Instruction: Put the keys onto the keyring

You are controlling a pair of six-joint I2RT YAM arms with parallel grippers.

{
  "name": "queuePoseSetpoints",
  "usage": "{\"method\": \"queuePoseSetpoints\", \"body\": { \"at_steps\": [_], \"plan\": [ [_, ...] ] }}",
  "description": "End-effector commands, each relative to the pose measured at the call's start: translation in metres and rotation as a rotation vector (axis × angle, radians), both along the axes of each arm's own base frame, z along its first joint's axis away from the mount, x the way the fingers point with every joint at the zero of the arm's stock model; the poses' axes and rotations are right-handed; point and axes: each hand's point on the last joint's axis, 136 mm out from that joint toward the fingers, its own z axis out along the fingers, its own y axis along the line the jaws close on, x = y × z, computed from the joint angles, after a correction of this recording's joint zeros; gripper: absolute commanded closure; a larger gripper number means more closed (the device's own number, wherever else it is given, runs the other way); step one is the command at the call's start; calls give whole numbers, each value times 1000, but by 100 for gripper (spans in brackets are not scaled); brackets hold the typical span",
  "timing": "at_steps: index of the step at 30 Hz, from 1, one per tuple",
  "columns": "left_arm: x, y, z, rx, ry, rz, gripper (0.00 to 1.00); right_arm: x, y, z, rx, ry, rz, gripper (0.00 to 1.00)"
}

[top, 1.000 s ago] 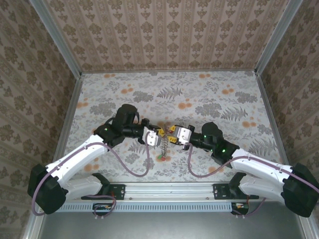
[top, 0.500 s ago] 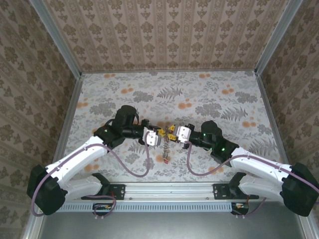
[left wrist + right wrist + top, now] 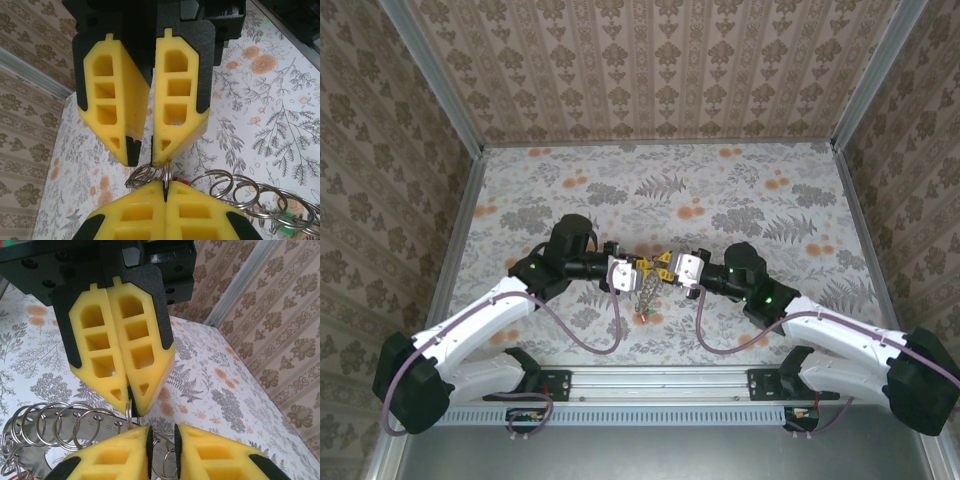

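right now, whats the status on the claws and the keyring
Left claw shut on the keyring. Right claw tip to tip with it, jaws slightly apart. Rings hang below, keys at the end. Nothing in the way.

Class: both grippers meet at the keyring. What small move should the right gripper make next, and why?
Probably close the right gripper fully. The left gripper is shut on one loop of the keyring, while the right jaws stand a narrow gap apart with a loop between them, so nothing is pinched there yet.
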Motion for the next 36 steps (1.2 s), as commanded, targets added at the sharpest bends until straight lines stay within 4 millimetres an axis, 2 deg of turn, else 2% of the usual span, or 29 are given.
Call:
{"method": "queuePoseSetpoints", "body": {
  "at_steps": [1, 7, 14, 20, 24, 36],
  "plan": [
    [-1, -3, 25, -78, -31, -14, 100, -10, 1, 4, 3, -9, 45, 78],
    [0, -4, 21, -68, -19, -7, 100, -9, -2, 0, -8, 2, 31, 79],
    [4, -2, 17, -24, -21, 12, 100, -9, -6, -5, -22, 18, 15, 72],
    [3, -3, 14, -9, -15, 9, 100, -10, -2, -10, -39, 52, 37, 70],
    [3, -4, 15, -10, -12, 6, 100, -3, 1, -14, -57, 78, 19, 70],
    [2, -5, 9, 20, 19, 0, 100, 5, 8, -4, -22, 64, 11, 74]
  ]
}}
